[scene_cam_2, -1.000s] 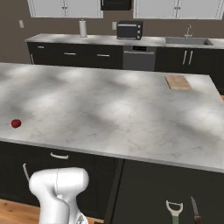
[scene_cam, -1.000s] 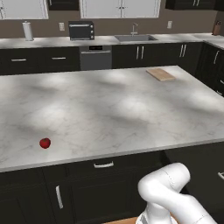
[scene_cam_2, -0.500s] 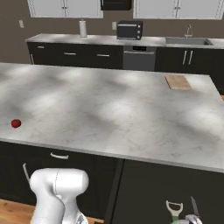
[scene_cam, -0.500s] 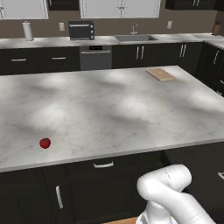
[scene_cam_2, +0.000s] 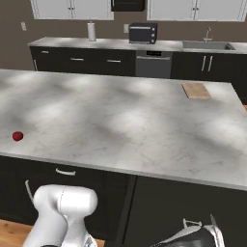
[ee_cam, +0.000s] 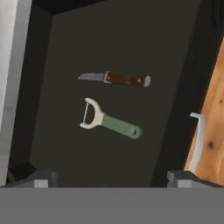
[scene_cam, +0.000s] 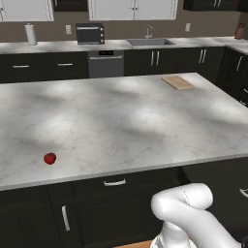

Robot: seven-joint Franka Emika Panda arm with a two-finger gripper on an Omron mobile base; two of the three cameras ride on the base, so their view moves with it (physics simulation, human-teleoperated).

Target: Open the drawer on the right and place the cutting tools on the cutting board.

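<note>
While my gripper (ee_cam: 109,177) hangs released over the open drawer (ee_cam: 175,87), I see the knife (ee_cam: 116,78) beside the peeler (ee_cam: 109,121).

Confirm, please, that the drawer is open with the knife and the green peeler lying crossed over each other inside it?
Not quite: the hand view shows the open drawer with the knife and the green peeler lying apart, side by side, not crossed.
</note>
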